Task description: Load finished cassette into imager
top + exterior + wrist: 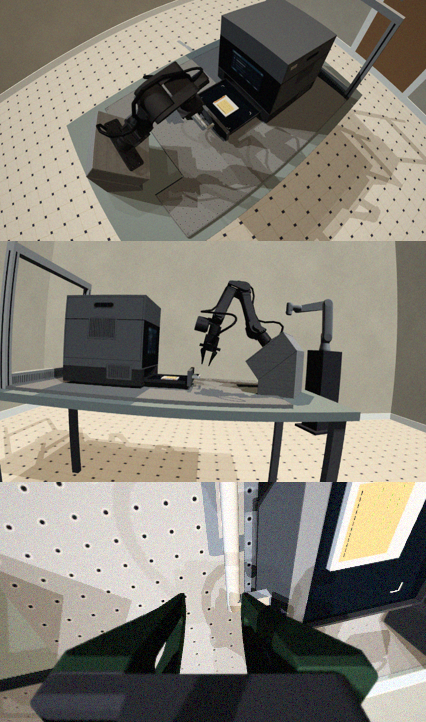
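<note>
The finished cassette (225,105) (170,378) (375,524), white-framed with a yellow middle, lies flat on the dark glass of the open drawer (242,118) (155,380) (396,588), inside the white corner marks (249,113). The drawer sticks out from the front of the dark grey imager (269,35) (104,336). A pale bar handle (203,121) (195,376) (231,542) runs along the drawer's front wall (280,542). My gripper (208,361) (213,602) is partly open and empty. It points down, hanging above the board just outside the drawer's front, over one end of the handle.
The imager stands on a perforated board (209,178) on the table, and my wedge-shaped base on the bare table beside it. A metal frame (370,59) (5,315) rises behind the imager. A camera arm on a dark box (324,372) stands behind my base.
</note>
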Controlling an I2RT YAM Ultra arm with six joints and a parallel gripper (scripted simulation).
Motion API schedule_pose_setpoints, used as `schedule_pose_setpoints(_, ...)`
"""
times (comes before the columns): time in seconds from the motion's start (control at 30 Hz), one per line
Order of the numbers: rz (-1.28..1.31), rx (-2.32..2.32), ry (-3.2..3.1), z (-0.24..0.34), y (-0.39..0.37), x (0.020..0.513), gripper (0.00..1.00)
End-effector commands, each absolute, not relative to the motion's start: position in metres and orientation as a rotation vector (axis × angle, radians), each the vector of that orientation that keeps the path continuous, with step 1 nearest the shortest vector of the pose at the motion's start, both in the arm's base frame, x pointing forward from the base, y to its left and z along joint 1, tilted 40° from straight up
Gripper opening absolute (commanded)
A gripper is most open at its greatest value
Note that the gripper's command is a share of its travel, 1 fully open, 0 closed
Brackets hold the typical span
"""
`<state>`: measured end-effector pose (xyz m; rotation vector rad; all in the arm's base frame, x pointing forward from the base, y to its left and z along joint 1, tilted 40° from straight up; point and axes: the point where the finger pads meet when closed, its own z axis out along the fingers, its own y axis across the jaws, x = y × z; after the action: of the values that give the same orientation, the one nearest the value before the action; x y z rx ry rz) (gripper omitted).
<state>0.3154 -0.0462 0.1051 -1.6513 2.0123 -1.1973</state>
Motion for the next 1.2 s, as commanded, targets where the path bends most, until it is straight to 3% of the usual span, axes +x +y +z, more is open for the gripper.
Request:
schedule_pose_setpoints(0.0,-1.220,-1.725,1.880,0.115,-0.042,0.321,0.35)
schedule_pose_setpoints(1.17,-1.211,-1.743,1.889,0.099,-0.050,0.340,0.35)
